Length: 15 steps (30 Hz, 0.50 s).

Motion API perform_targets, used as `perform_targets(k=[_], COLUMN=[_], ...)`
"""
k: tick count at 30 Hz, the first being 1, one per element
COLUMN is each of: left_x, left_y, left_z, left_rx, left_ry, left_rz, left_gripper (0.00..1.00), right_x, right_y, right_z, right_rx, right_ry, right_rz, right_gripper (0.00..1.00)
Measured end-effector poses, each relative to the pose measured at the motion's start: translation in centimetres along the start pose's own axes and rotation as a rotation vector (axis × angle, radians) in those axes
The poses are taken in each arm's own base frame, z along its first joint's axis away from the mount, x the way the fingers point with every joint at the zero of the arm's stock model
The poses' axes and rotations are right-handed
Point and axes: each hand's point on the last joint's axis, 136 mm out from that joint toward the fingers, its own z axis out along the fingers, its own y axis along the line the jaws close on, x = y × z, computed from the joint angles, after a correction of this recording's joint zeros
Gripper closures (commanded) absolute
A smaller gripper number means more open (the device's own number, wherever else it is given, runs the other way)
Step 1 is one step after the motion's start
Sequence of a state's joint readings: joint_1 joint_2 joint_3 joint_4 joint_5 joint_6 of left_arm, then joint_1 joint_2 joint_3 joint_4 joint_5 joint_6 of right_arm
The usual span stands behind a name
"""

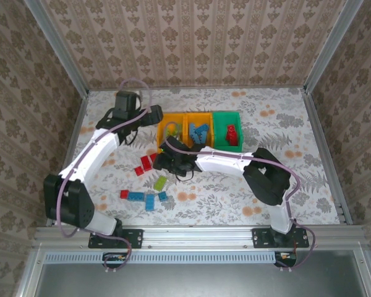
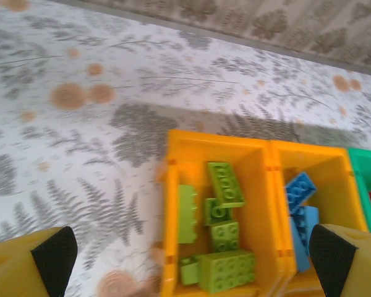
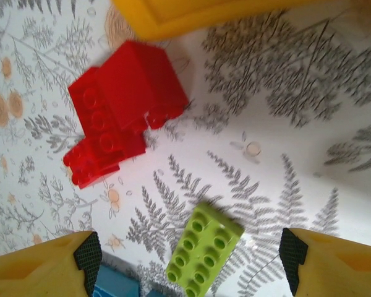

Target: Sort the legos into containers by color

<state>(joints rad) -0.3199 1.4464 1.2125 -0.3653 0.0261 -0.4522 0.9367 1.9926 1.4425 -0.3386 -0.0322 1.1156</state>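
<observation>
Pattern overload around me
The tabletop (image 1: pixel 253 124) under me was white with grey ferns and orange blotches, the walls (image 1: pixel 198 43) wore beige damask wallpaper, and aluminium rails (image 1: pixel 198 235) ran along the near edge and up the back corners.

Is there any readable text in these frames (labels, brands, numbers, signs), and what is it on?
No text can be read.
Bins: the walls in view carry no label.
Lime green brick and red bricks: any embossing on the studs is too blurred to read.
Wallpaper and table cover: floral and fern patterns, no writing.
</observation>
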Motion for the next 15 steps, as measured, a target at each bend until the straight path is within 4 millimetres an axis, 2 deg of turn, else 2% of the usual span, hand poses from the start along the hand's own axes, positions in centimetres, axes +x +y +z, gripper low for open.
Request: perform_targets(k=[4,6,9,15], left_x=[2.8,4.3,5.7,5.7], left_y=[5.1,6.6,7.6,7.9], left_z=[-0.4,-0.6,-1.5,-3.7], left_rx=[-0.099,-0.132,-0.154,-0.152], left_ry=[0.038,0.063,0.074,0.022], left_rz=[-0.058,-0.073,-0.080,-0.085], left_gripper=[0.00,0.00,0.00,0.00], right_x=[1.7,2.3,2.8,3.0], right_y=[-0.6,-1.2,-2.2,-2.0], right_z=[1.3,2.0,2.8,3.4], right_rx=[0.065,0.102,0.155,0.198], right_ry=[0.056,0.085,0.115,0.149], right_rz=[0.017,0.028,0.033,0.040], right_gripper=[0.23,0.25,0.26,0.27])
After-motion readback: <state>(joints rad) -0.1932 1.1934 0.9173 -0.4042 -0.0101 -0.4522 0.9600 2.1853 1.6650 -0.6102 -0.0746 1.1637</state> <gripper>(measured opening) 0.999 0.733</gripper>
